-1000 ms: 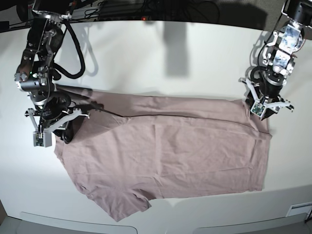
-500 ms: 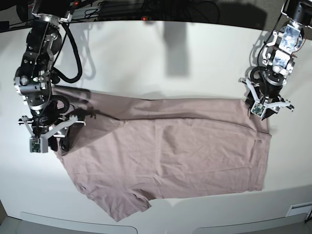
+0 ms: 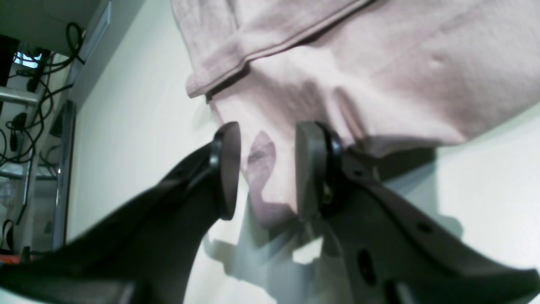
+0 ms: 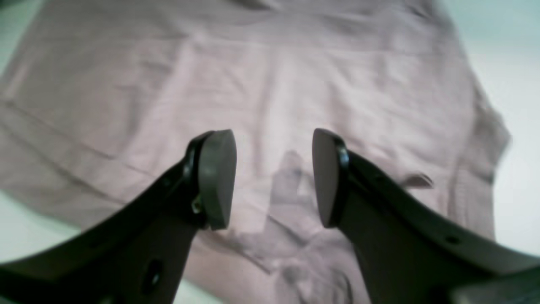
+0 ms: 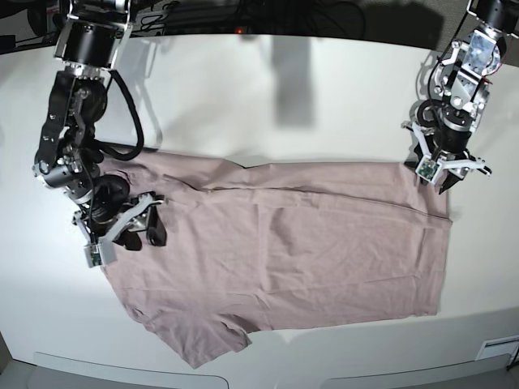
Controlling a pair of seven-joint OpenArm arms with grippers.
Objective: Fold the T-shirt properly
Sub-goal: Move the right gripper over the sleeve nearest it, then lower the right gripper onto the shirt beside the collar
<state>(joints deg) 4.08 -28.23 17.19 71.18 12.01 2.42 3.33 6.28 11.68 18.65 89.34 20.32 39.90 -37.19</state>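
Note:
The pink-mauve T-shirt [image 5: 284,251] lies spread on the white table [image 5: 268,105], with one sleeve [image 5: 203,340] pointing toward the front edge. My right gripper [image 5: 144,235] hovers over the shirt's left part. In the right wrist view this gripper [image 4: 272,177] is open, with nothing between its fingers and the cloth [image 4: 274,84] below. My left gripper [image 5: 442,180] is at the shirt's far right corner. In the left wrist view it [image 3: 265,173] stands open, and a corner of the shirt [image 3: 270,194] lies between the pads [image 3: 228,169] without being pinched.
Dark cables and equipment [image 5: 243,12] line the table's far edge. A white label [image 5: 496,348] sits at the front right. Beyond the table's side, the left wrist view shows a rack with cables [image 3: 25,105].
My right gripper has opened, let go of the shirt's upper left edge and swung right over the cloth, which has settled flat. The left gripper has shifted slightly toward the far edge.

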